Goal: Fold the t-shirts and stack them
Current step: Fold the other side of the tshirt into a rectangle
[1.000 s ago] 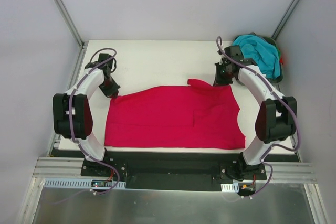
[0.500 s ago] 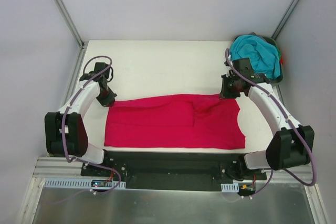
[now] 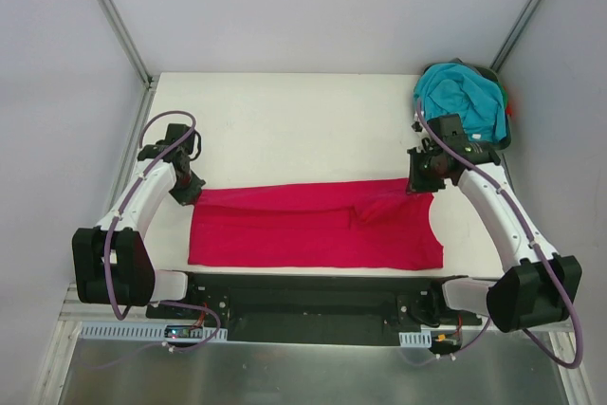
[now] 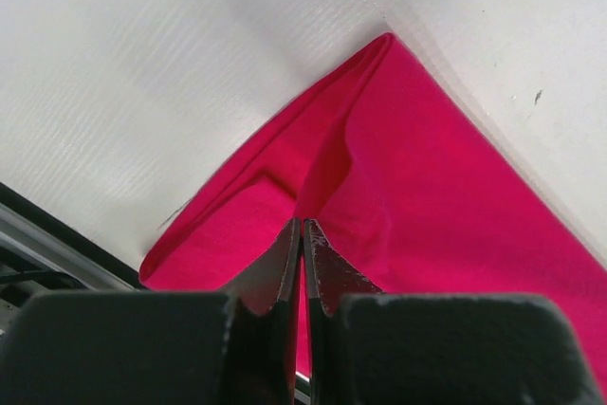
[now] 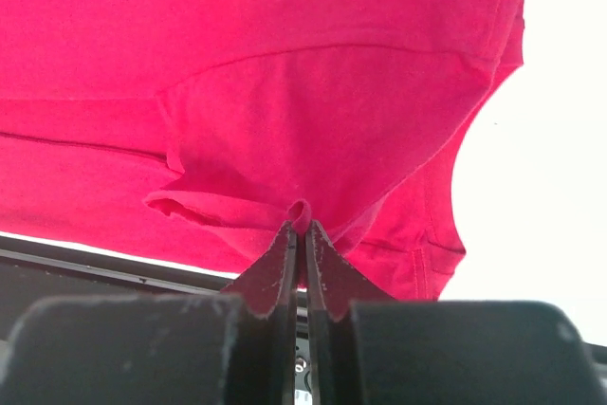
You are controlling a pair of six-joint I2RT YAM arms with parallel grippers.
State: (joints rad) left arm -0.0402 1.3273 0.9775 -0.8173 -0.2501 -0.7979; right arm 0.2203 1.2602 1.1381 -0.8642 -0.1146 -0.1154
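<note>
The crimson-red t-shirt (image 3: 313,225) lies spread along the table's near edge, its far part doubled over toward the front. My left gripper (image 3: 191,189) is shut on the shirt's far left corner; the left wrist view shows red cloth (image 4: 427,187) pinched between the jaws (image 4: 302,225). My right gripper (image 3: 420,177) is shut on the shirt's far right corner; the right wrist view shows a small fold of red cloth (image 5: 322,111) gripped at the fingertips (image 5: 302,225). The teal t-shirt (image 3: 465,97) lies bunched at the far right corner.
The teal shirt sits in a dark tray (image 3: 505,106) at the far right corner. The white table (image 3: 294,125) stretches behind the red shirt. A black rail (image 3: 303,286) runs along the near edge, and grey walls enclose the table.
Both grippers have pulled the shirt's far edge toward the near side, folding it over. The red shirt has gone from a wide spread to a narrower band.
</note>
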